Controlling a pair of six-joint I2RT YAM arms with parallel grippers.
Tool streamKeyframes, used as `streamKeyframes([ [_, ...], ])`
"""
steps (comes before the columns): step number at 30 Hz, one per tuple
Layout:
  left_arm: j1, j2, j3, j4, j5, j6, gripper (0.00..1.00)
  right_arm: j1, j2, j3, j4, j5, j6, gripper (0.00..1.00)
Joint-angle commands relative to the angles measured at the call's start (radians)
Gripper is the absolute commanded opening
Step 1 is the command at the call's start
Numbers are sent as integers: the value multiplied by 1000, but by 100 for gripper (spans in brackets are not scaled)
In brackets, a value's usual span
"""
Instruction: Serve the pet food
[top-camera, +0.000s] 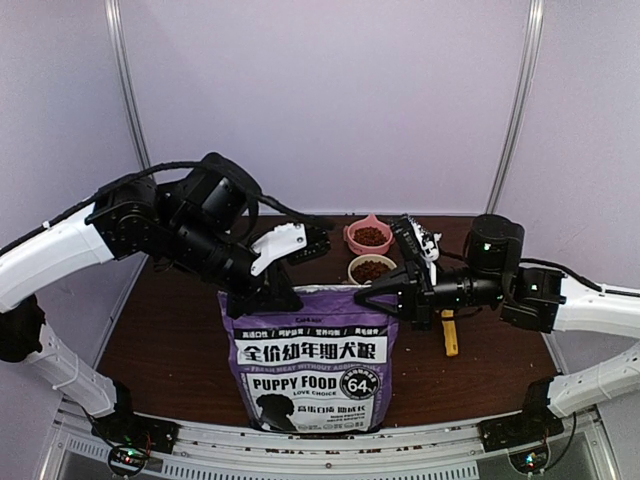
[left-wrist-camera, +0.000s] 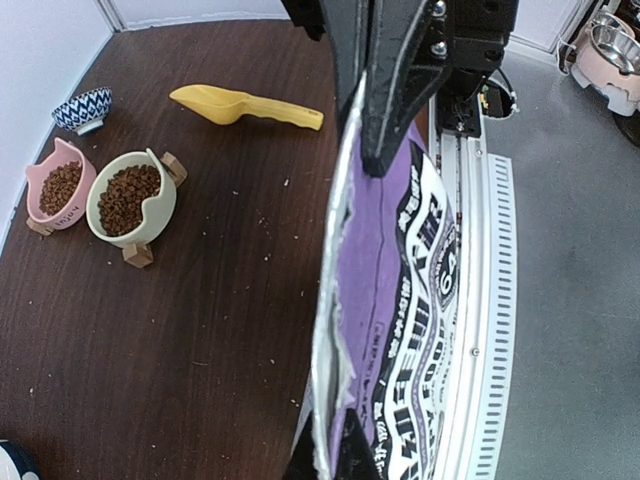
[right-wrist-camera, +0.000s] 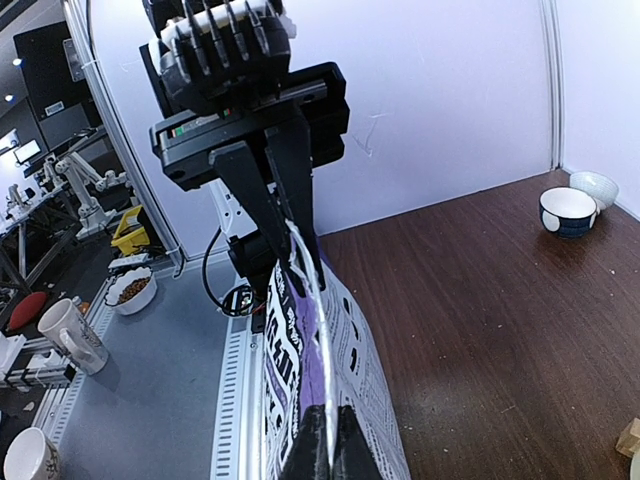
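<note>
**Two robot arms pinch the top edge of a puppy food bag beside filled bowls**

A purple pet food bag (top-camera: 310, 370) printed "PUPPY FOOD" stands upright at the near edge of a dark wooden worktop (top-camera: 170, 340). The left end effector (top-camera: 268, 300) is clamped on the bag's top edge at one corner. The right end effector (top-camera: 365, 296) is clamped on the opposite corner. Both wrist views show the fingers pressed together with the flattened edge between them.

Behind the bag, brown pet food (left-wrist-camera: 128, 195) fills a cream bowl (left-wrist-camera: 166, 208), and more fills a pink bowl (left-wrist-camera: 32, 190) just beside it. A yellow scoop (left-wrist-camera: 245, 105) lies empty on the wood, apart from the bowls. A few stray pellets dot the surface.

With both bowls full and the scoop laid down, serving looks nearly done. The step in hand appears to be handling the bag's mouth, probably drawing it flat to close it.

To do this well, the two end effectors should stay level and pull outward evenly, so the edge stays taut without tearing. The bag's base should stay planted. It stands close to the front edge, so a forward tilt could tip it off the worktop.
</note>
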Motion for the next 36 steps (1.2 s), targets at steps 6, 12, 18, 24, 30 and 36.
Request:
streamKeyframes([
  [6,28,-53,-28,-54,-75,1,15,-30,-92,-12,50,40,-8,0],
  [12,33,-66,-42,-53,-80,7,0,-36,-106,-20,43,47,-8,0],
  [18,46,-81,-45,-62,-111,5,16,-40,-122,-26,36,54,-10,0],
  [24,50,-92,-58,-62,-103,10,0,-46,-125,-26,33,56,-9,0],
  [30,58,-102,-71,-72,-127,7,16,-51,-135,-29,33,62,-8,0],
  [36,66,-112,-81,-72,-126,10,0,-57,-143,-32,29,63,-8,0],
])
